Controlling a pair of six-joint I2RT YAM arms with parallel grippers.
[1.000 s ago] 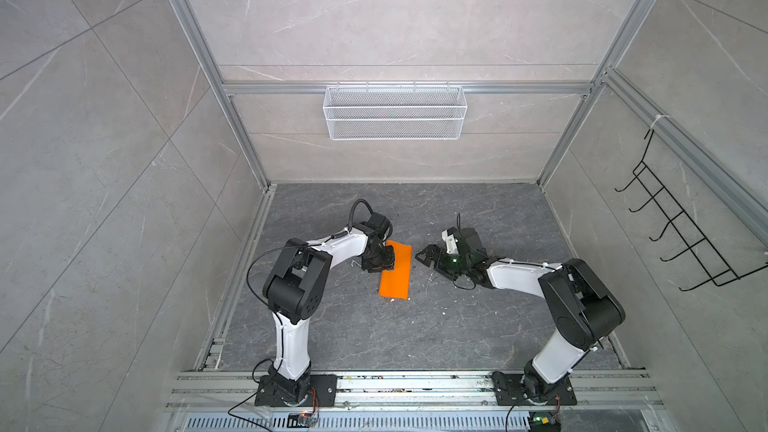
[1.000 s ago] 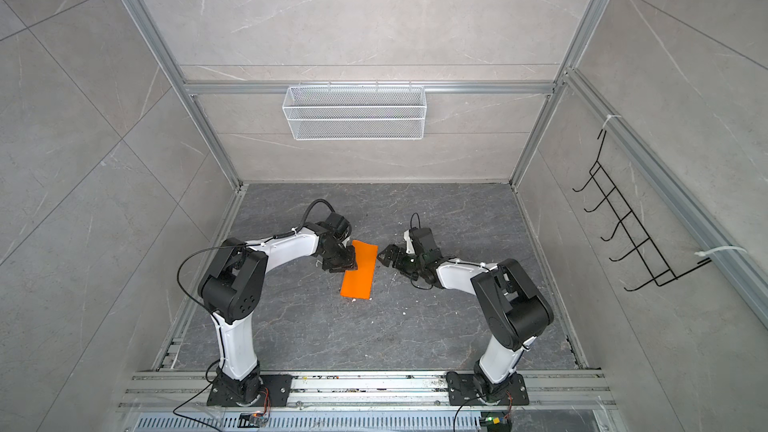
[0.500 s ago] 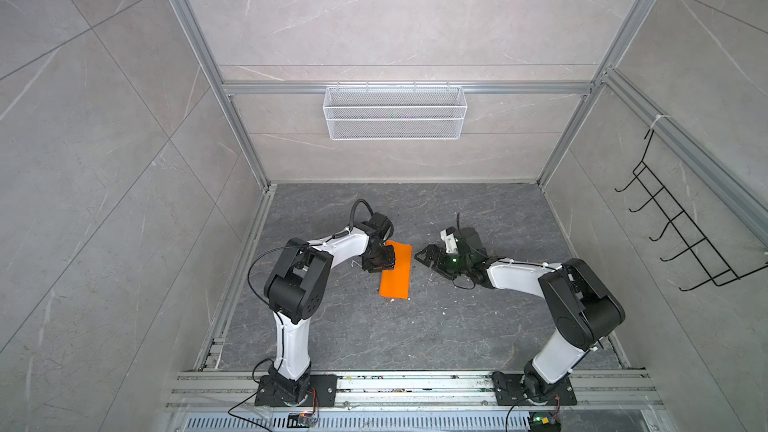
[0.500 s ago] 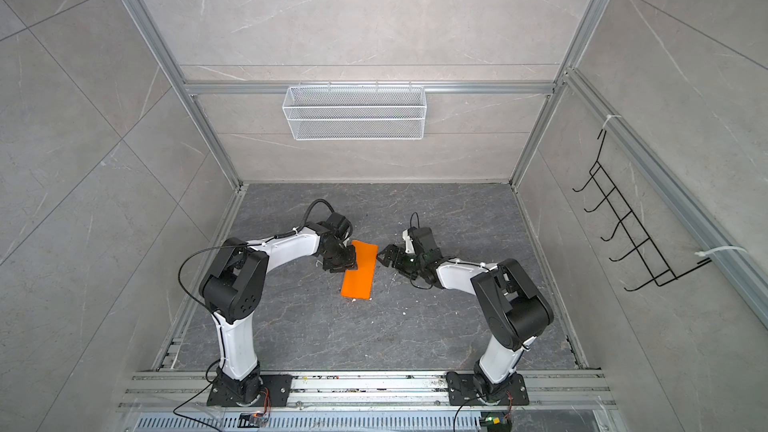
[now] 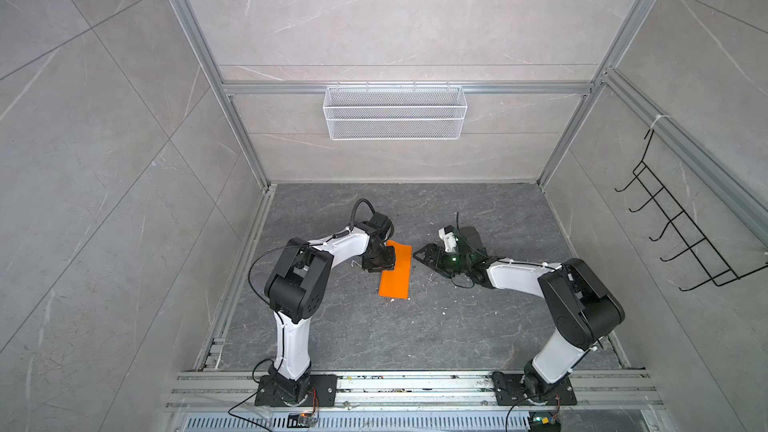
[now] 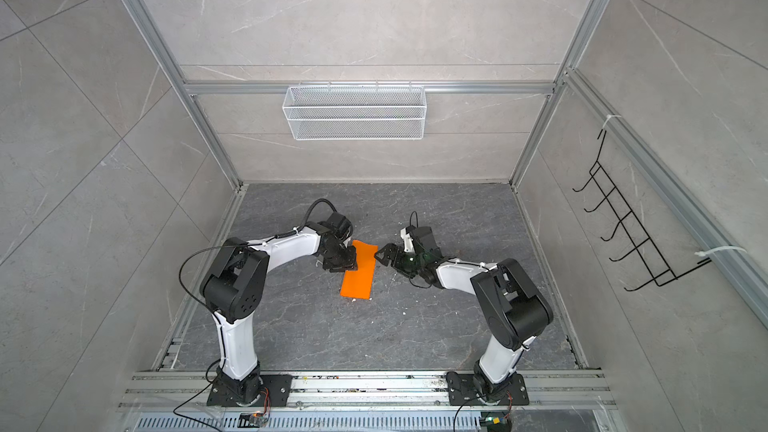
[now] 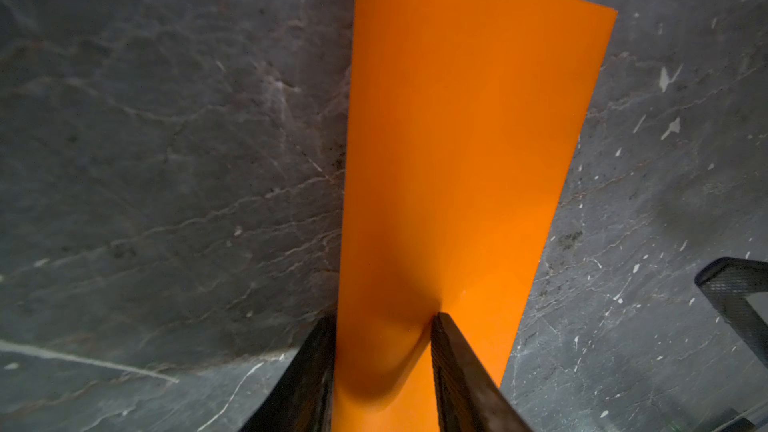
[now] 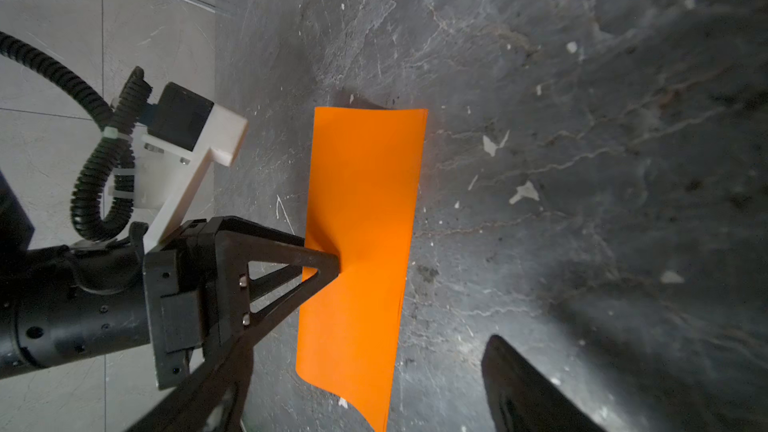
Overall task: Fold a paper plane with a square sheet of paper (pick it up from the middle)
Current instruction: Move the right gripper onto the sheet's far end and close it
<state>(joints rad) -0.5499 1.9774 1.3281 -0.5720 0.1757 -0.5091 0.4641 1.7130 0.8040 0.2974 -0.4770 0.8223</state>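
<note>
The paper (image 5: 396, 275) lies near the middle of the tabletop (image 5: 457, 326). It is a long orange strip, so I think it is folded in half one time. In the right wrist view its long edge looks like two layers. One end curls up a little off the tabletop.

The left hand (image 5: 384, 263) is on the half of the strip nearer the far edge. Its fingers (image 7: 453, 351) are part way apart. One finger presses on top of the paper and one sits at the long edge. The paper humps up a bit between them. I cannot tell if it grips the paper or just pins it down.

The right hand (image 5: 422, 258) is just beside the other long edge. It is wide open and has nothing in it. I see no touch with the paper.

So only the first fold looks done. There is no pointy nose and no wings. Most of the plane has yet to be made.
</note>
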